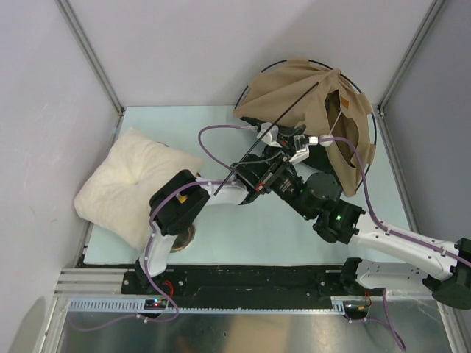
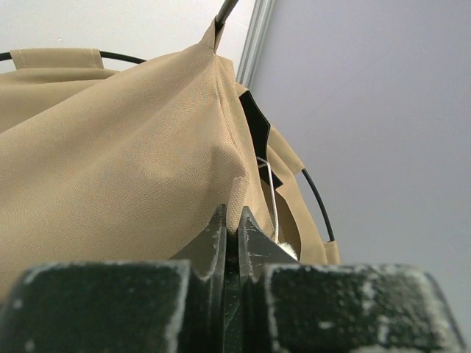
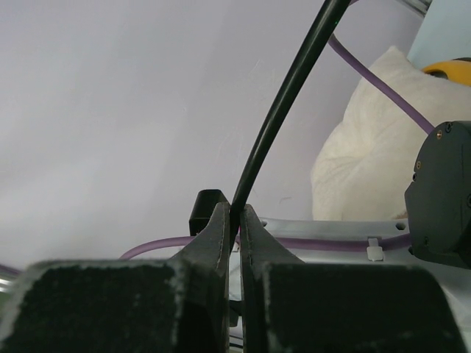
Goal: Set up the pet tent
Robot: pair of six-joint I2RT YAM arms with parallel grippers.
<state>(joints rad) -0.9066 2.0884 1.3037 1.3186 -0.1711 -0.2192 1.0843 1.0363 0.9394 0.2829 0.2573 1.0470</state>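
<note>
The pet tent (image 1: pixel 309 103) is tan fabric on thin black hoops, standing at the back right of the table. My left gripper (image 1: pixel 302 126) reaches its near side. In the left wrist view this gripper (image 2: pixel 232 217) is shut on a folded strip of the tent fabric (image 2: pixel 132 162), with a white pom-pom (image 2: pixel 288 250) just to the right. A straight black pole (image 1: pixel 265 140) slants from the tent top down to the left. My right gripper (image 1: pixel 239 173) holds its lower part. The right wrist view shows that gripper (image 3: pixel 234 213) shut on the pole (image 3: pixel 280 103).
A cream fluffy pillow (image 1: pixel 132 184) lies at the left of the table and also shows as the pillow (image 3: pixel 368 147) in the right wrist view. A metal bowl (image 1: pixel 180 239) sits under the left arm, with a yellow holder (image 3: pixel 450 70) edge visible. Grey walls close in at the left, back and right.
</note>
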